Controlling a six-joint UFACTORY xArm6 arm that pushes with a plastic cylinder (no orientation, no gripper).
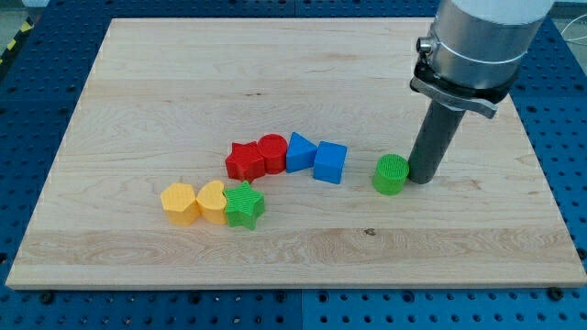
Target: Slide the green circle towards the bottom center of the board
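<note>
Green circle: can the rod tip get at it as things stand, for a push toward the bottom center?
Probably yes. My tip sits right beside the green circle, on the view's right, with nothing between them. From there a push goes left, so I would likely shift above it first.

- No readable text, label, brand, number or sign appears anywhere in the view.
- The wooden board carries only plain wood grain, with no printing.
- The coloured blocks show ribbed surfaces only, with no letters or digits.
- The grey arm housing at about 1 o'clock has no legible marking.
</note>
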